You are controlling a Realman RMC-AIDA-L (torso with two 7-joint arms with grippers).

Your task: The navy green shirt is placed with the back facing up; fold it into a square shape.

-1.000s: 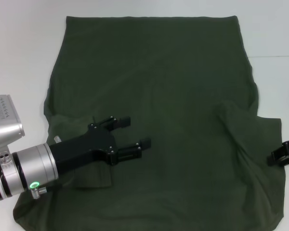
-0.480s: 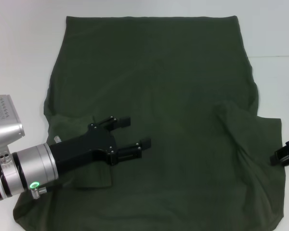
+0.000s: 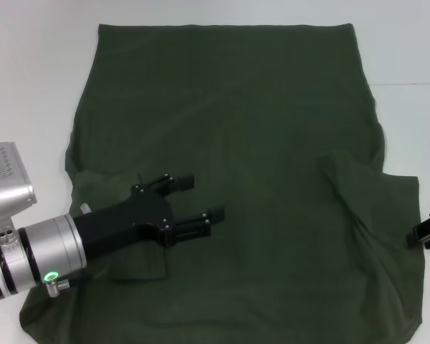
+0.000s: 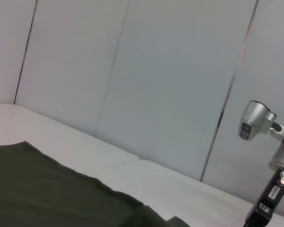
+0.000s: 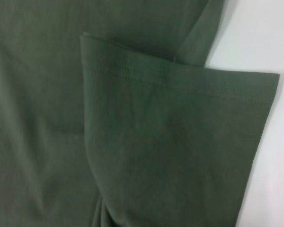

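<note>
Fingers (image 3: 201, 204) of the left gripper (image 3: 197, 204) stand apart, released, with dark cloth showing in the gap between them and nothing clamped. They point toward the middle of the navy green shirt (image 3: 229, 129) from its left side, over the folded-in left sleeve (image 3: 122, 236). Whether the tips touch the cloth cannot be told. Behind them, the black gripper body joins a silver wrist section with a green light lit.

Only a small black part of the right gripper (image 3: 428, 231) shows at the right edge of the head view, across the shirt's right border, its tip over the cloth. Whether its fingers are parted or closed cannot be told.

The shirt lies spread flat on the surface, covering most of the head view, one straight edge at the far side. On the right, the right sleeve (image 5: 180, 137) is turned inward over the body of the shirt, its stitched hem visible in the right wrist view and one corner reaching the white surface.

The left wrist view shows the shirt's edge (image 4: 61, 194) on the surface, pale wall panels (image 4: 156, 85) behind, and part of the right arm (image 4: 270, 179) at far right.
</note>
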